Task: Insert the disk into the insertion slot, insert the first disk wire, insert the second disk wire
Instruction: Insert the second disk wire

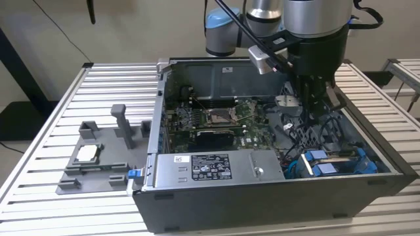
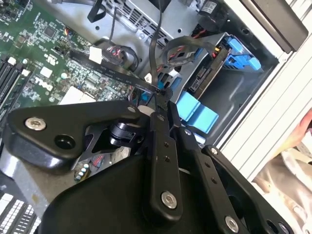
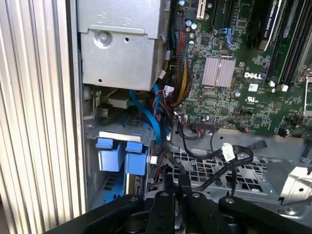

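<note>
The disk (image 1: 343, 158), in its blue carrier (image 1: 323, 162), sits inside the insertion slot (image 1: 371, 166), a grey cage at the case's front corner on the exterior view's right. In both wrist views the blue end tabs (image 2: 196, 113) (image 3: 120, 156) stick out of the cage (image 3: 95, 129). My gripper (image 1: 316, 112) reaches down into the case behind the cage, among black cables. In the second wrist view its fingers (image 2: 157, 127) meet at the tip, shut on a thin black wire (image 2: 155, 44) that runs up from the gripper (image 2: 158, 95). In the first wrist view the gripper (image 3: 175, 189) is beside a looped black cable (image 3: 234, 163).
A silver power-supply box (image 1: 210, 167) fills the case's front, and the green motherboard (image 1: 223, 118) lies behind it. Bundled wires (image 3: 183, 78) hang between box and cage. A grey fixture (image 1: 98, 157) stands on the slatted table (image 1: 52, 123) at the exterior view's left.
</note>
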Available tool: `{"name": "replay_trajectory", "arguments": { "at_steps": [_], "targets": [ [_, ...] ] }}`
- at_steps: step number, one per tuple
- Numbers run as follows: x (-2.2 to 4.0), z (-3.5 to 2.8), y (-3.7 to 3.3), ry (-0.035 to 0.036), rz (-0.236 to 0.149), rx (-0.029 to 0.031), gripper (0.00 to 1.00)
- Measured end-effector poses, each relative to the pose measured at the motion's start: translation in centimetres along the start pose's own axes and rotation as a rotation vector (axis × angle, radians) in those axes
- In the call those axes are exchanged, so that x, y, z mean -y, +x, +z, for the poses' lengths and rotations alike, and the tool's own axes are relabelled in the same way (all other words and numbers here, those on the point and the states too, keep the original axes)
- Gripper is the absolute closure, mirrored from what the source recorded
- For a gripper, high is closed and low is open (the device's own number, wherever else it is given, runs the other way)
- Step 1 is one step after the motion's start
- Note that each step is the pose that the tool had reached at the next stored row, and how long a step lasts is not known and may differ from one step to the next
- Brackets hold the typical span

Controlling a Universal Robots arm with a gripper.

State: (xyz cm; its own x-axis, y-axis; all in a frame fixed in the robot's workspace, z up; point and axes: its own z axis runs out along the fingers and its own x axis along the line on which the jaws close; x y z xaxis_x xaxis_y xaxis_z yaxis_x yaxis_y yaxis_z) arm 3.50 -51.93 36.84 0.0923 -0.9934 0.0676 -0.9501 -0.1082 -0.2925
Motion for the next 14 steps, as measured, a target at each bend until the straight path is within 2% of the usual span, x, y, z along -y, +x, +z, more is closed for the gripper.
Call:
{"name": "replay_trajectory", "arguments": {
  "at_steps": [1,14],
  "targets": [
    [0.17,0.1,0.39,-0.0038,0.0,0.0004,0.84],
    [1.15,0.59,2.88,-0.0299,-0.001,0.0032,0.84]
  ]
}}
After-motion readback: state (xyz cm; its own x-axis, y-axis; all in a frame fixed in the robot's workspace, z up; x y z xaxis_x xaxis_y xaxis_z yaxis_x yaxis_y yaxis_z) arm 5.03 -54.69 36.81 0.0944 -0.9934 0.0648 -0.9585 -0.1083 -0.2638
